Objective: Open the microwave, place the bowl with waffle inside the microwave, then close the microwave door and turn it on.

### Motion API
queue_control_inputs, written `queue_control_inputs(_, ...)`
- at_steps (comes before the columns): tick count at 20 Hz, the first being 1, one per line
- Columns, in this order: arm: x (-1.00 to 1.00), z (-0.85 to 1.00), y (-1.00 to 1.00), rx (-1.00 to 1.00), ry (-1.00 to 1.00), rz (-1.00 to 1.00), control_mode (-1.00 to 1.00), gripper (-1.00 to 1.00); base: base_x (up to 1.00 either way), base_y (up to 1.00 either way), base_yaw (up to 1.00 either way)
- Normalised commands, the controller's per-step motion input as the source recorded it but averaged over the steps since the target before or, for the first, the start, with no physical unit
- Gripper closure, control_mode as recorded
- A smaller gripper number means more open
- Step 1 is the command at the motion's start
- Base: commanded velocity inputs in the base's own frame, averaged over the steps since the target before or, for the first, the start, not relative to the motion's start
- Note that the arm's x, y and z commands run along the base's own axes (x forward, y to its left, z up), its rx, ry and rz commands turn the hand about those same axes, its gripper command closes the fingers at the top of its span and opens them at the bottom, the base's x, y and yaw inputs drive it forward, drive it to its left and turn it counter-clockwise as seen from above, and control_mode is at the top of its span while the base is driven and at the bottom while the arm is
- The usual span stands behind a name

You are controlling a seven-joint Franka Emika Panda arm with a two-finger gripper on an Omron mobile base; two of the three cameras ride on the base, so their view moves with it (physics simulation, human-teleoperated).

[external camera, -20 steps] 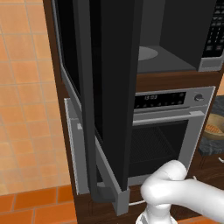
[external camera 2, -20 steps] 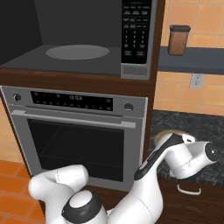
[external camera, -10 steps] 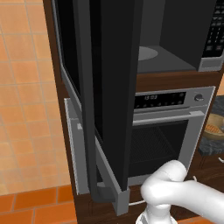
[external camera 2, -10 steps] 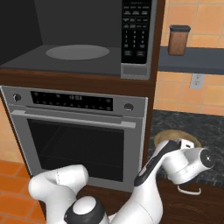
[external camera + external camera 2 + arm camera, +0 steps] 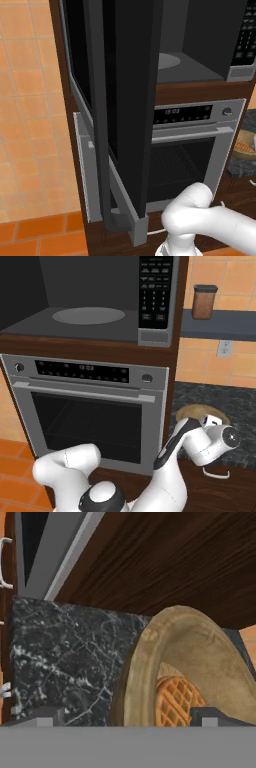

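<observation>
Microwave door swung wide; end effector spread, poised close over bowl w/ waffle on marble bench.

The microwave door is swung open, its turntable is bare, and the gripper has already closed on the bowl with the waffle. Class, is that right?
Not quite. The hand view shows the gripper open at the bowl, not closed on it. The microwave door is open and the turntable is bare.
</observation>
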Motion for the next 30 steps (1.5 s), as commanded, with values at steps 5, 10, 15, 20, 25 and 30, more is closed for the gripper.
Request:
queue_control_inputs(5,0.24,-0.04,-0.2,0.0,0.0,-0.05,-1.0,-1.0,0.0,0.0,0.0)
queue_control_inputs(10,0.29,-0.12,-0.01,0.0,0.01,0.0,-1.0,1.0,0.0,0.0,0.0)
queue_control_inputs(15,-0.01,-0.05,0.0,0.0,0.0,0.0,-1.0,1.0,0.0,0.0,0.0)
queue_control_inputs(20,-0.79,0.42,0.0,0.0,-0.05,-0.05,-1.0,1.0,0.0,0.0,0.0)
queue_control_inputs(25,-1.0,0.75,0.0,0.0,-0.13,-0.05,-1.0,1.0,0.0,0.0,0.0)
queue_control_inputs(30,-1.0,0.74,0.21,0.0,-0.21,-0.02,-1.0,1.0,0.0,0.0,0.0)
